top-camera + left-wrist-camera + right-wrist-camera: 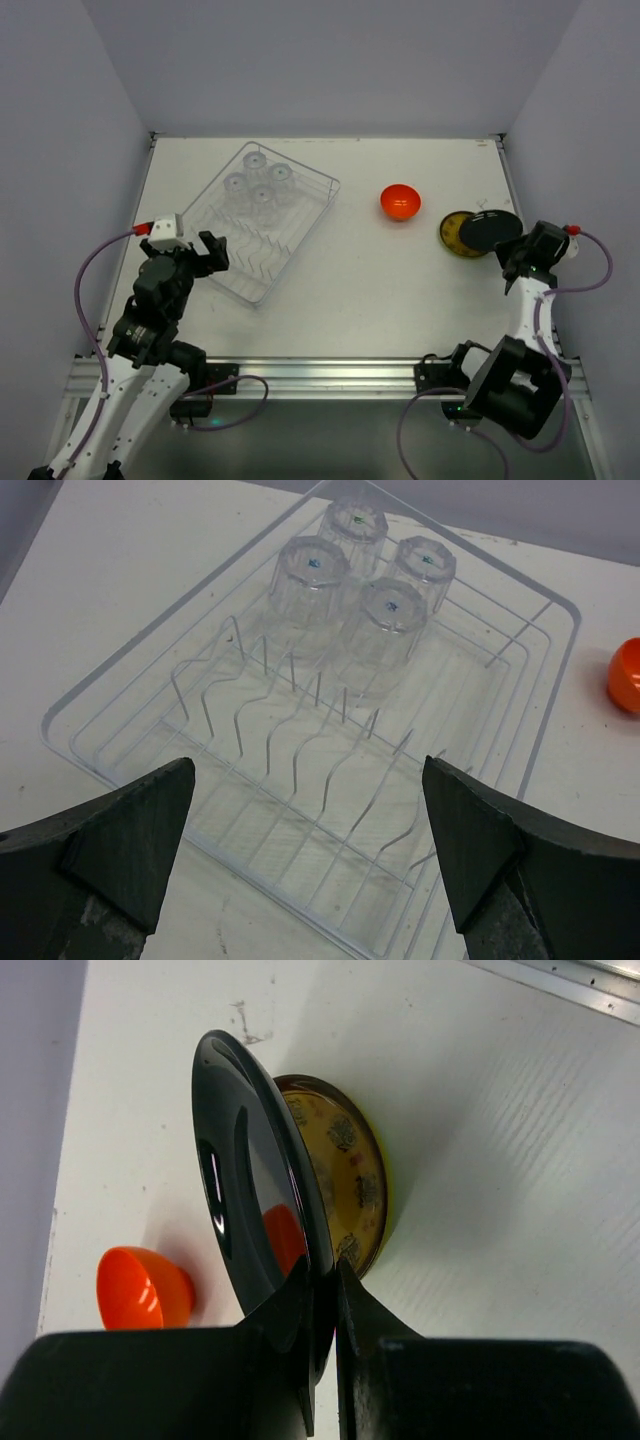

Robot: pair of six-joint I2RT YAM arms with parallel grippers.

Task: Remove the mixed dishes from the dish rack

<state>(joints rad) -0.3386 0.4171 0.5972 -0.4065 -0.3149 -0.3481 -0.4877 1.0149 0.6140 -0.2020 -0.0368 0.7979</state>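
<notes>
White table [350, 300]. Right claw [322, 1295] clamped on plate [235, 1190] rim, plate at 12 o'clock. Left claw [308, 785] wide open, empty; tumblers [390, 605] in rack [290, 750] at 12 o'clock.

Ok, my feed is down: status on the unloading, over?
Left gripper open at dish rack. Right gripper shut on black plate, yellow dish close by. Four tumblers in rack, orange bowl on table.

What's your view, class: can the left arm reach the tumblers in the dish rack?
Probably yes: the left gripper is open and empty, facing the tumblers across the dish rack; only wire tines intervene.
</notes>
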